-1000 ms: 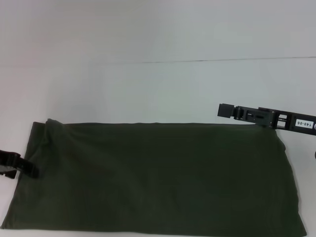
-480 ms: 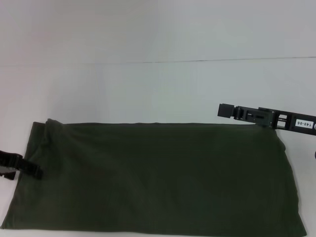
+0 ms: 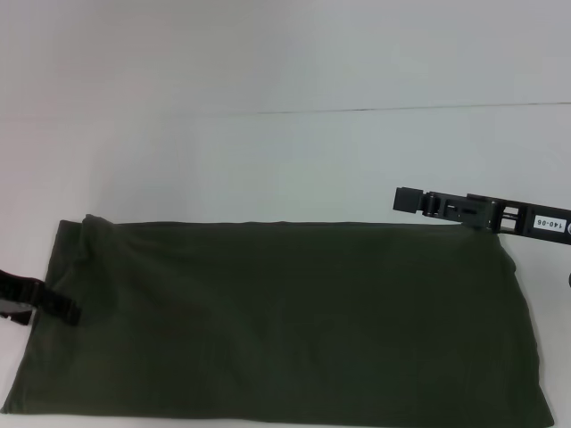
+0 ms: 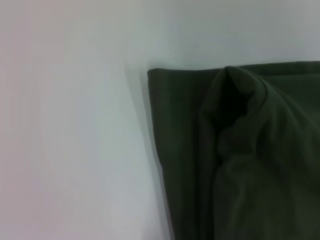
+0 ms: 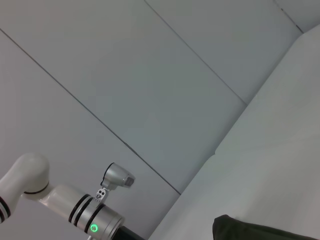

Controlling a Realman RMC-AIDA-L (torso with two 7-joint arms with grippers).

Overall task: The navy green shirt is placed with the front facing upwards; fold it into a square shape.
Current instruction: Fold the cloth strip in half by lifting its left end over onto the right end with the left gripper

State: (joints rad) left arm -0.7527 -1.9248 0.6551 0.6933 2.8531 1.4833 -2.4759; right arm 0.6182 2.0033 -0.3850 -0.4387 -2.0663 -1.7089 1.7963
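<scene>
Lying flat across the near part of the white table (image 3: 294, 160), the navy green shirt (image 3: 285, 321) is being shown as a long dark band already folded lengthwise, with neither print nor collar in sight. The cloth is judged soft, light and limp, so it is likely to sag and slide unless it is taken at a corner or along a doubled edge. A small rumpled ridge is seen at the shirt's far left corner, and this is where the layers are thickest and easiest to pinch. The right gripper (image 3: 409, 199) is being held level well above the shirt's far right corner; whether its fingers are apart cannot be told. The left gripper (image 3: 55, 308) is resting at the shirt's left edge, its fingers wide open.
</scene>
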